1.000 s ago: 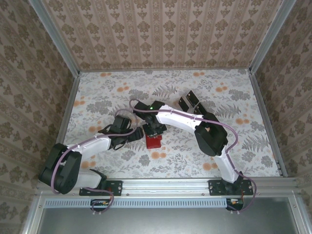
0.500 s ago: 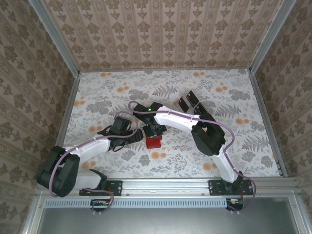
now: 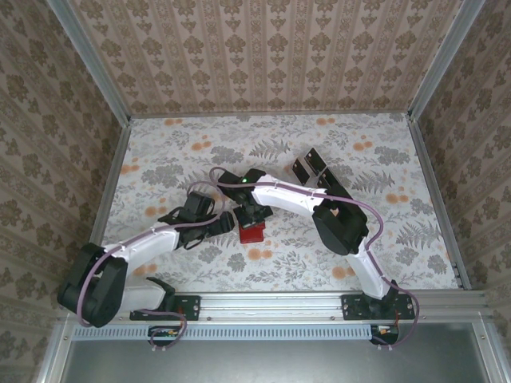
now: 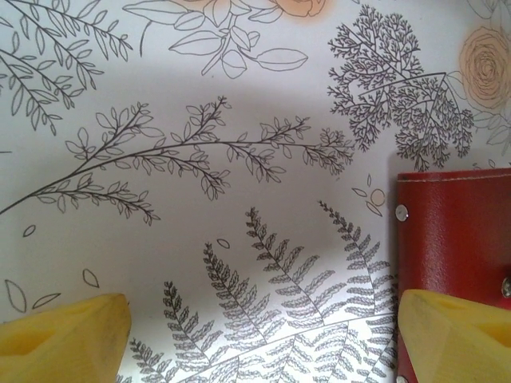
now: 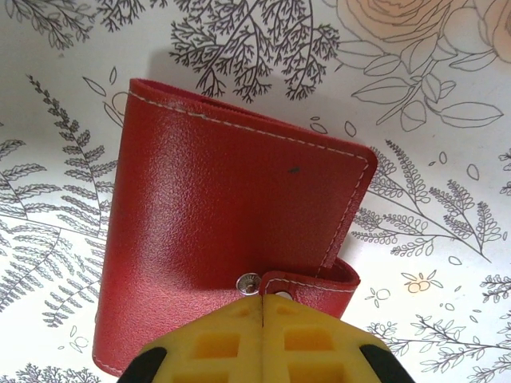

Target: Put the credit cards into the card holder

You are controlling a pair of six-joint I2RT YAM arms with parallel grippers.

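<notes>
Card holder lies closed on the table, credit cards apart behind it. Left wrist: left fingers spread, one at its edge. Right wrist: right fingers clenched at its snap tab; light, supple leather, likely best pinched there.

Table has a white cover printed with grey ferns, leaves and orange roses; up close from the wrist cams the print is fine line drawing. Back wall, left wall and right wall all carry beige striped damask wallpaper. Aluminium posts at the rear corners: left post, right post. Aluminium rail runs along the near edge, dark grey panel below it. Light is even and diffuse, shadows soft.
</notes>
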